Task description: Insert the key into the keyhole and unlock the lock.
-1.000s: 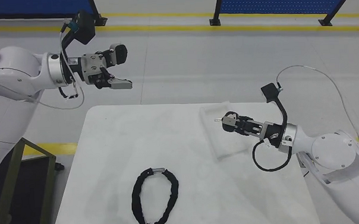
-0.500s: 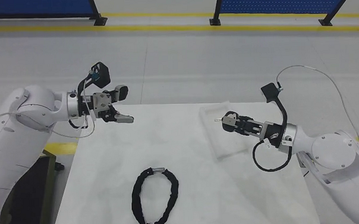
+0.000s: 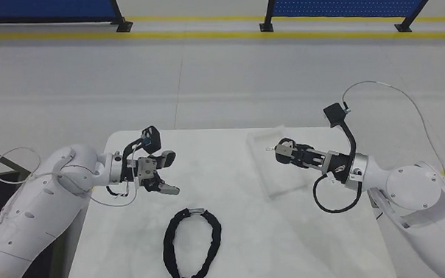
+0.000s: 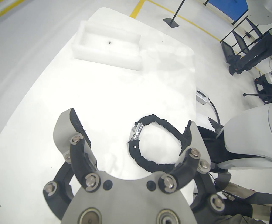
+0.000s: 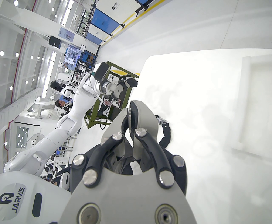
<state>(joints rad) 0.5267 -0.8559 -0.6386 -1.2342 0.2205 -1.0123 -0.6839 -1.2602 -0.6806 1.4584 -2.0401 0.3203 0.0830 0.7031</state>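
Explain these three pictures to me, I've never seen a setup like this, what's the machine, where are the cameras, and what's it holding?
This is a robot with two arms, each ending in a two-fingered gripper, working at a white table. The wide picture looks down from a camera above the arms. The other two come from cameras on the wrists, so each shows its own gripper up close. On the table lie a loop-shaped lock in a black sleeve with a metal end, and a white foam tray. The left gripper hangs open above the table beside the lock, holding nothing. The right gripper is shut on a small key, held above the tray.
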